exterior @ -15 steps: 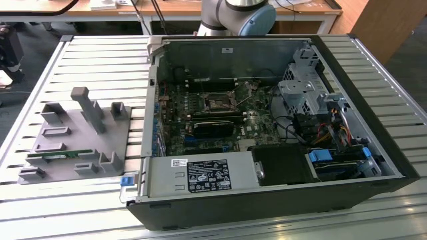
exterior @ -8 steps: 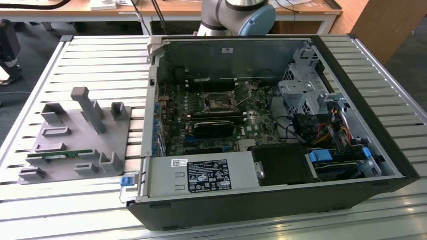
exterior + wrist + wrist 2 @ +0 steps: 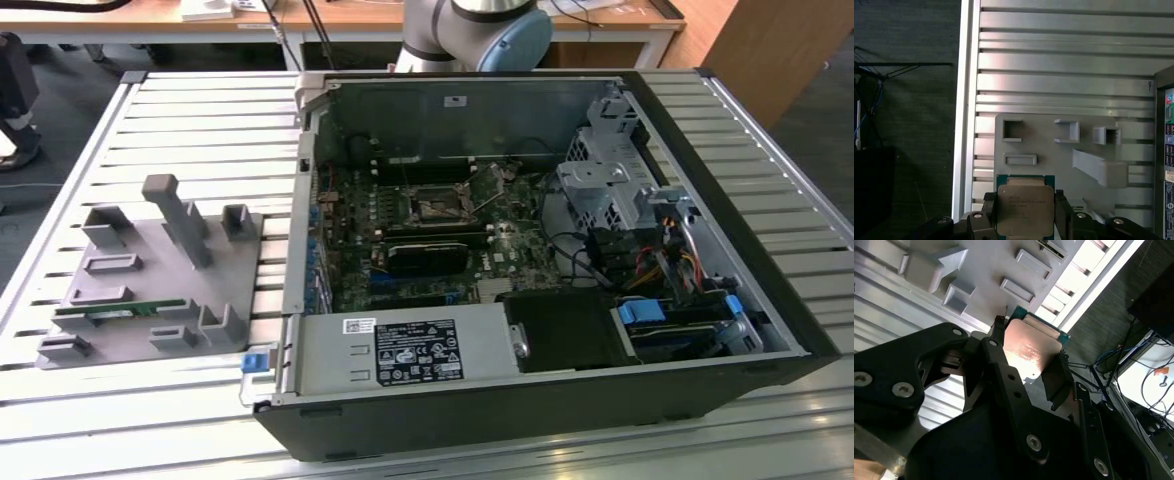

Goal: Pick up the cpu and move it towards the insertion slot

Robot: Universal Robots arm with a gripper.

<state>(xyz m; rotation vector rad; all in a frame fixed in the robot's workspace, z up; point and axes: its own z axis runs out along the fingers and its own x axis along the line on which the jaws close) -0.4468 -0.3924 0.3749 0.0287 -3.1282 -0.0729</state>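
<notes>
My gripper [image 3: 1025, 214] is shut on the cpu [image 3: 1025, 207], a flat square chip with a silvery top and a thin green rim. One black finger [image 3: 1061, 212] presses on each side of it. In the second wrist view the cpu [image 3: 1030, 346] sits between the same fingers of the gripper [image 3: 1029, 367], lifted off the grey plastic fixture [image 3: 979, 270]. In the first wrist view the chip hangs above the near edge of that fixture [image 3: 1054, 145]. The insertion slot [image 3: 438, 207], a dark square socket in a shiny bracket, lies on the motherboard inside the open computer case [image 3: 534, 250].
The grey fixture [image 3: 147, 270] with upright posts and recesses stands on the slatted metal table [image 3: 187, 120], on the exterior view's left of the case. A green memory stick [image 3: 120, 312] lies in it. The arm's base [image 3: 474, 30] rises behind the case. Cables and drive cages crowd the case's right side.
</notes>
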